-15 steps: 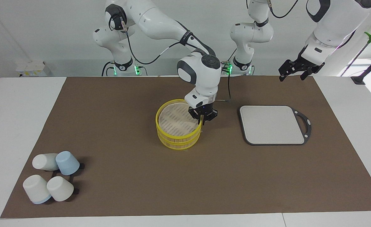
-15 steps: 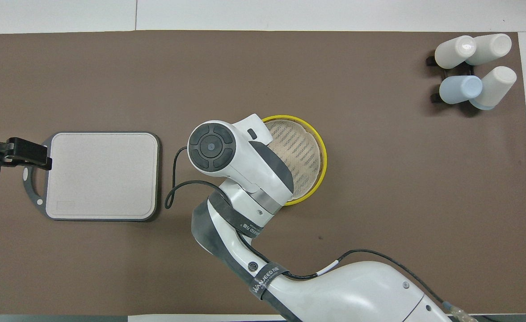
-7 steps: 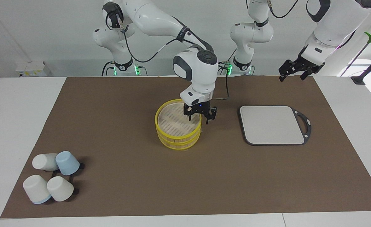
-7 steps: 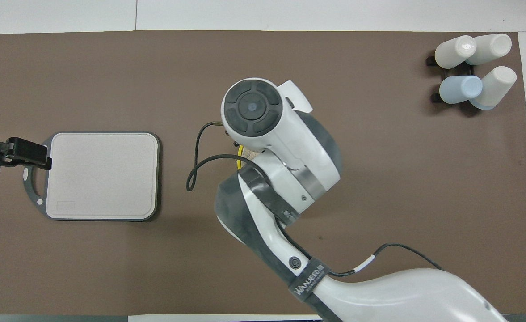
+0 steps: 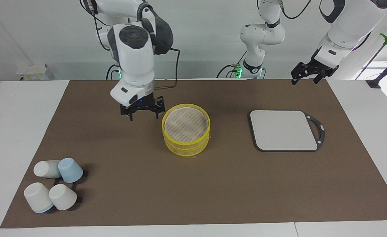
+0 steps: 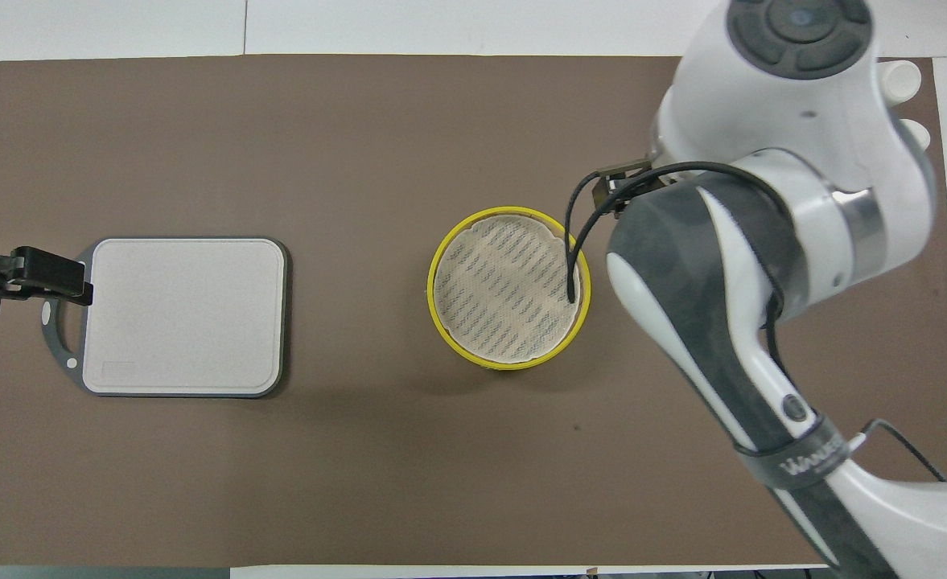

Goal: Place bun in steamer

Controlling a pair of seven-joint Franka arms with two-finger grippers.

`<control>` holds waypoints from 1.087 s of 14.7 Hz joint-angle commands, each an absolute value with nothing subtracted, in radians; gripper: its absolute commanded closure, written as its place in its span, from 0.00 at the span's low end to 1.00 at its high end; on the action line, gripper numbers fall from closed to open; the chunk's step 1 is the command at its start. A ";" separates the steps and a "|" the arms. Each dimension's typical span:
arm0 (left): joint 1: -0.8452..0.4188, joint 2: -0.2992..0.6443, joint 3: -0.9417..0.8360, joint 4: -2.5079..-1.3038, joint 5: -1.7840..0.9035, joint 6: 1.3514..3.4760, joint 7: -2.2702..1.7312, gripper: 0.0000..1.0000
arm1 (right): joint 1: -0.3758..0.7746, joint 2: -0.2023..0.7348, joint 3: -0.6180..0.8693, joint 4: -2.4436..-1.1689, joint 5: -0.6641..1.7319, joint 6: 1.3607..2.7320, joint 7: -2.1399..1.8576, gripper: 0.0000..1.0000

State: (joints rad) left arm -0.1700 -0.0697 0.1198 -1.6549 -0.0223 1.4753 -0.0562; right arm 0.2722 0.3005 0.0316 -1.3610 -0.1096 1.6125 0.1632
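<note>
The steamer (image 5: 186,131) stands mid-mat, two yellow-rimmed tiers with a pale slatted floor that shows bare; it also shows in the overhead view (image 6: 509,287). No lid is in view. The bun is not in view. My right gripper (image 5: 143,115) is open and empty, raised over the mat beside the steamer, toward the right arm's end. In the overhead view it is partly hidden under its own arm. My left gripper (image 5: 306,79) waits open and empty, raised over the handle end of the grey board; it also shows in the overhead view (image 6: 71,277).
A grey square board (image 5: 283,130) with a dark handle lies toward the left arm's end, also in the overhead view (image 6: 183,314). Several white and blue cups (image 5: 53,184) lie on a black rack at the right arm's end, farther from the robots.
My right gripper has left the steamer's rim on the board's side, crossed over the steamer and risen toward the right arm's end. The steamer stays put. The left arm has not moved.
</note>
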 commanded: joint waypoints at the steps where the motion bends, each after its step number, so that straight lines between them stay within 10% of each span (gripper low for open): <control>1: -0.158 -0.092 0.112 -1.674 -0.014 1.493 -0.044 0.00 | 0.171 0.238 0.044 -1.425 -0.095 1.579 0.022 0.00; 10: -0.166 -0.091 0.114 -1.674 -0.014 1.497 -0.045 0.00 | 0.005 -0.021 0.043 -1.751 -0.041 1.687 -0.040 0.00; 16: -0.164 -0.091 0.114 -1.672 -0.012 1.499 -0.043 0.00 | -0.018 0.008 0.040 -1.680 -0.031 1.660 -0.041 0.00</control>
State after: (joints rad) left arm -0.1687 -0.0697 0.1168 -1.6549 -0.0224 1.4802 -0.0561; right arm -0.0003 -0.0012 0.0313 -1.6995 -0.0561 1.6674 -0.0254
